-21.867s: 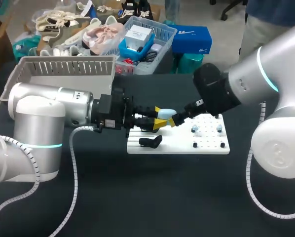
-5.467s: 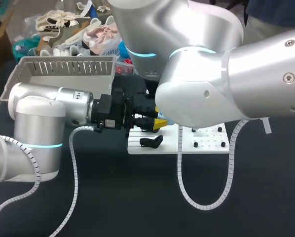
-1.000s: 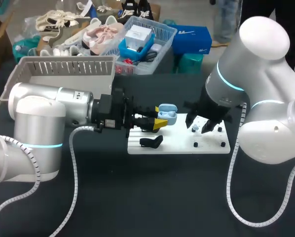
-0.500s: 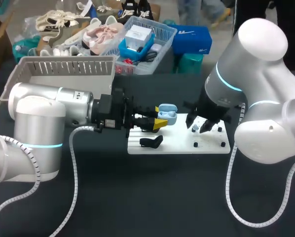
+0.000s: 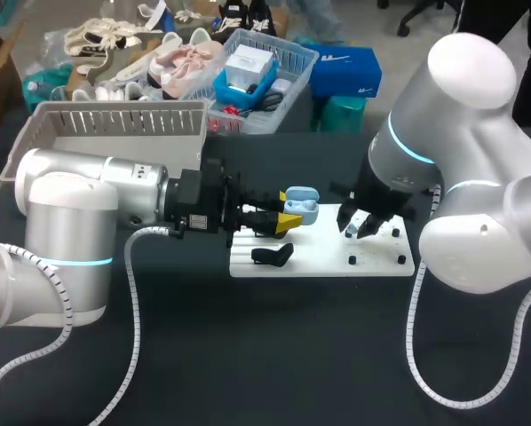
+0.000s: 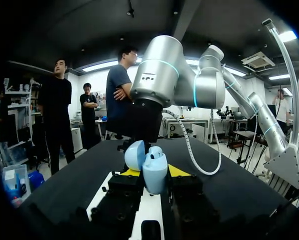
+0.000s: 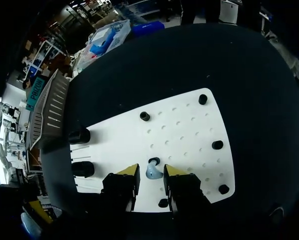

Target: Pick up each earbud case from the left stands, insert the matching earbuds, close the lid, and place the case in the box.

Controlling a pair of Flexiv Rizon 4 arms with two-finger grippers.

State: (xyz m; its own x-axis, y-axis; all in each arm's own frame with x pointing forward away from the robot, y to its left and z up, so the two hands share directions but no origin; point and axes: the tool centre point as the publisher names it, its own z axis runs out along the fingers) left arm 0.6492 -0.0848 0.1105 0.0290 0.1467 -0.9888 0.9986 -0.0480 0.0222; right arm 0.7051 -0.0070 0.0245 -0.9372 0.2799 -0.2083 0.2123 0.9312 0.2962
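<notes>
The left arm (image 5: pixel 88 204) is seen held level over the dark surface (image 5: pixel 248 355), and its jaws are clamped from two sides on a light blue earbud case (image 5: pixel 301 209), which is thus held above the end of the white board (image 5: pixel 319 264) nearer that arm. In the left wrist view the case (image 6: pixel 155 174) is shown upright between the yellow tips, with its lid (image 6: pixel 135 155) swung open. A black stand is seen on the same end of the board, just beside the held case and apart from it. The right arm (image 5: pixel 461 177) is brought in from the right, with its jaws pointed down over the pegged half of the board. In the right wrist view these jaws are shown apart, one yellow tip on each side of a light blue earbud (image 7: pixel 153 172) that is seated on a small black holder (image 7: pixel 153 161) on the board (image 7: pixel 184 135); whether either tip touches it cannot be told. Other black pegs (image 7: pixel 145 116) are spread over the board. A grey slotted box (image 5: pixel 114 124) is set at the far left of the surface, well apart from the board.
</notes>
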